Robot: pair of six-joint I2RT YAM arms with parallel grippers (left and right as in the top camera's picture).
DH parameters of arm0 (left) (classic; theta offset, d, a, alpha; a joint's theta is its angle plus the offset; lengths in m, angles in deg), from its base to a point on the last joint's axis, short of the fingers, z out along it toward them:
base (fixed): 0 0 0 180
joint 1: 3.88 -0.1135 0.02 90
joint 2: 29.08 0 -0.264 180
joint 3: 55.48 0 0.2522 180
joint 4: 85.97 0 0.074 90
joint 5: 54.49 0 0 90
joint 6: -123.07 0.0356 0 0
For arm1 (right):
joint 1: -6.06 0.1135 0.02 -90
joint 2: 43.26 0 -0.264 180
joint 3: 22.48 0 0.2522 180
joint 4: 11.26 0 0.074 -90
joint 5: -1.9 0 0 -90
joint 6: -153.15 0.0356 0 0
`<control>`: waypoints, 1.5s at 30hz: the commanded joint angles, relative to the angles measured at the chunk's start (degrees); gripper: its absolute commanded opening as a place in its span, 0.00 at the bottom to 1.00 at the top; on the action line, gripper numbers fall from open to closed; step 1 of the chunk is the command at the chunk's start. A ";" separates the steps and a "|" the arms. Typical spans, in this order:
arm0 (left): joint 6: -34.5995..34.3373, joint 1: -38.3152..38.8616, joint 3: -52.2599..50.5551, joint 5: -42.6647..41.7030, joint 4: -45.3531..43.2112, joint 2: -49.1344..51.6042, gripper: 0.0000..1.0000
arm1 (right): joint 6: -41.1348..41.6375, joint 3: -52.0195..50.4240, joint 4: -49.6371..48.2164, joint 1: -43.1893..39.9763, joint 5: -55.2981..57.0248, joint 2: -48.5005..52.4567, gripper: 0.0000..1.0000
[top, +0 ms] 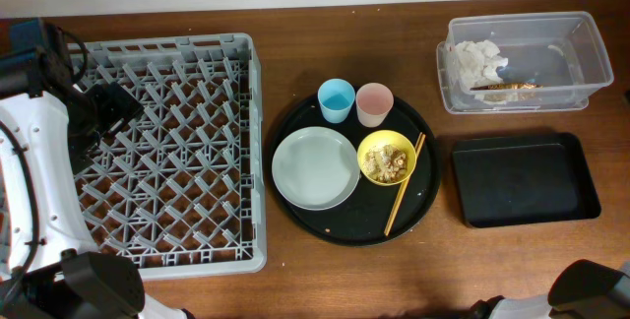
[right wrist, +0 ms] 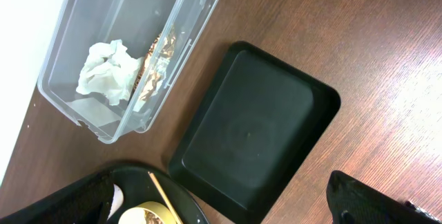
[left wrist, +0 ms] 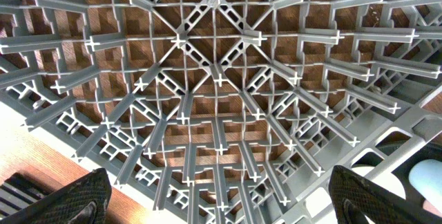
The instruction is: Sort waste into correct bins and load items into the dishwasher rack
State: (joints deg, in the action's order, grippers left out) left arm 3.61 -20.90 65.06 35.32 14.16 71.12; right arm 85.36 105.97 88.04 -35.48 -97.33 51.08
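Observation:
The grey dishwasher rack [top: 258, 161] stands at the left with nothing in it. My left gripper [left wrist: 221, 207] hangs open over its pegs [left wrist: 221, 79]. On a round black tray [top: 335, 223] sit a blue cup [top: 336, 99], a pink cup [top: 374, 103], a pale plate [top: 315, 167] and a yellow bowl [top: 386, 158] holding food scraps, with chopsticks [top: 405, 183] leaning on the bowl. The clear tub [top: 591, 58] holds white napkins [top: 475, 60] and a gold wrapper [top: 504, 89]. My right gripper [right wrist: 221, 207] is open above the table beside the empty black tray [right wrist: 255, 127].
The left arm's white body [top: 30, 181] covers the rack's left side. The right arm [top: 589, 294] shows only at the bottom right corner. Bare wood lies between the round tray and the black rectangular tray [top: 524, 178].

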 commanded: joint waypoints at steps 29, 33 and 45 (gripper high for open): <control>18.86 49.57 0.90 -22.49 -12.44 0.63 0.99 | -0.37 0.22 0.17 -0.11 0.92 0.00 0.99; 18.82 58.73 0.87 -7.37 -17.90 3.10 0.70 | -0.37 0.22 0.17 -0.11 0.92 0.00 0.99; 18.86 70.53 0.87 -0.74 -22.25 15.52 0.77 | -0.37 0.22 0.17 -0.11 0.92 0.00 0.99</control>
State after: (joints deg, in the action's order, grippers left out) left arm 22.15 47.87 65.26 30.93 -6.63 83.80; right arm 85.39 105.97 88.04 -35.48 -97.09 51.08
